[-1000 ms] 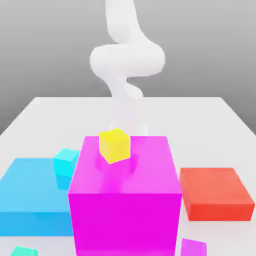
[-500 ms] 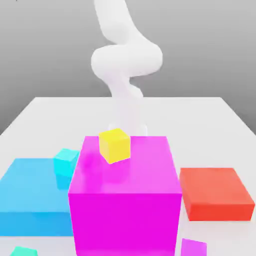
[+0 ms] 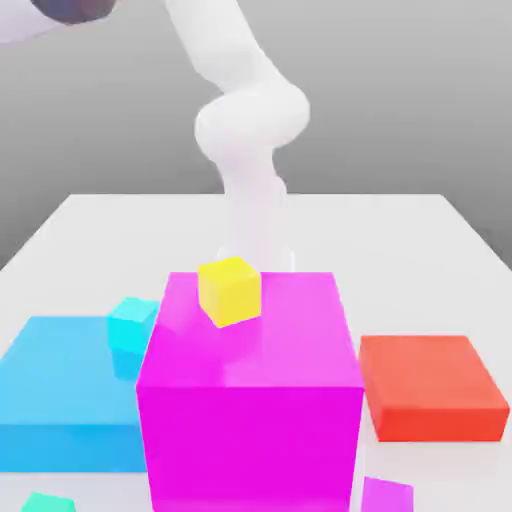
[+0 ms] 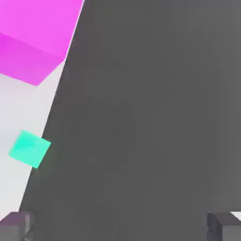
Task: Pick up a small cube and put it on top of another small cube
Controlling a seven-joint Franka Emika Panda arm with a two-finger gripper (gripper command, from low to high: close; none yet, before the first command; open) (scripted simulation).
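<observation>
One white arm (image 3: 245, 150) seen swung further toward the exterior view's left than before, gripper (image 4: 120, 226) fingers spread wide with nothing held, teal-green small cube (image 4: 29, 148) lying near the table edge, big magenta block (image 3: 250, 385) topped by a yellow cube (image 3: 230, 290).

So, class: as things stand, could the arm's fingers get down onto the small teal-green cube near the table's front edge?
Probably yes. The fingers are spread wide and empty. The teal-green cube lies alone on bare table, apart from the big magenta block, so nothing crowds it; the hand needs to shift over it first.
</observation>
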